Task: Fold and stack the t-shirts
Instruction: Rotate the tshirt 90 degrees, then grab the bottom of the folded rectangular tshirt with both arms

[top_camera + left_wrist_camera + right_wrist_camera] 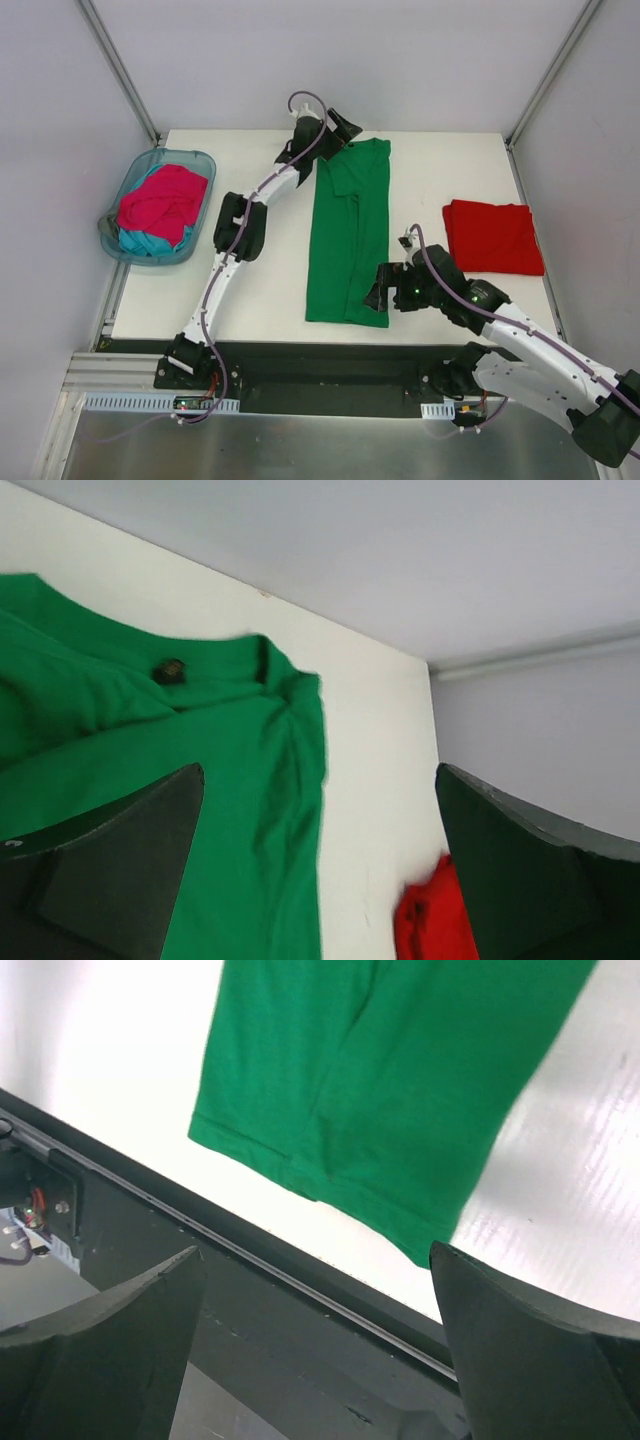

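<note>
A bright green t-shirt (350, 235) lies on the white table, folded into a long strip with its round neck at the far end. A folded red t-shirt (492, 237) lies to its right. My left gripper (338, 130) is open and empty, above the green shirt's collar end. The left wrist view shows the collar (150, 750) and a corner of the red shirt (430, 925) between the open fingers (110, 860). My right gripper (383, 290) is open and empty at the green shirt's near right corner. The right wrist view shows the hem (380, 1090).
A clear blue basket (200, 158) at the table's left holds a pink t-shirt (160, 200) on top of a teal one (140, 243). The table's dark front rail (300, 1290) runs just under the right gripper. White walls enclose the table.
</note>
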